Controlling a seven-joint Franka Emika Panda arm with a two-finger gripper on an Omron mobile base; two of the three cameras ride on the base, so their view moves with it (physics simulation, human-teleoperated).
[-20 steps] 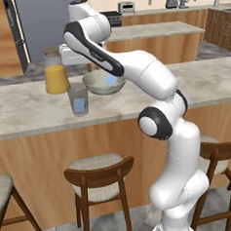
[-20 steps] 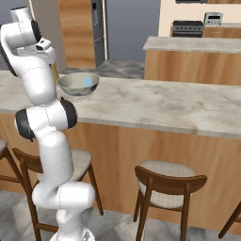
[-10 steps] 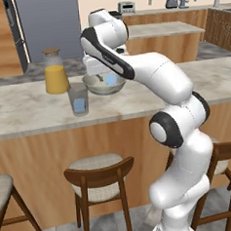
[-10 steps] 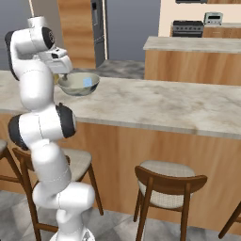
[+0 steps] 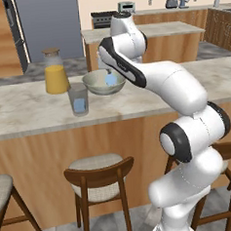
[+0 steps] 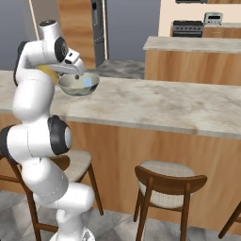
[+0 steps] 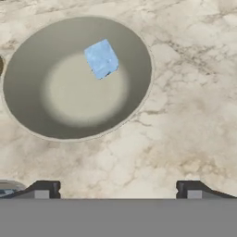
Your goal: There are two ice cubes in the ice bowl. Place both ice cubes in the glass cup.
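On the marble counter (image 5: pixel 19 112) the bowl (image 5: pixel 103 83) serves as the landmark. One ice cube (image 5: pixel 110 80) lies inside it, toward its right side. The cup (image 5: pixel 78 99) stands just left of and in front of the bowl, with a second ice cube (image 5: pixel 79 105) in it. A jar of orange juice (image 5: pixel 55 71) stands left of and behind the bowl. The arm (image 5: pixel 149 76) reaches over the bowl's right rim, hiding the gripper.

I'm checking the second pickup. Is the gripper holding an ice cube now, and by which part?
Nothing is held: the gripper is open and empty above the counter, while the ice cube lies in the ice bowl.
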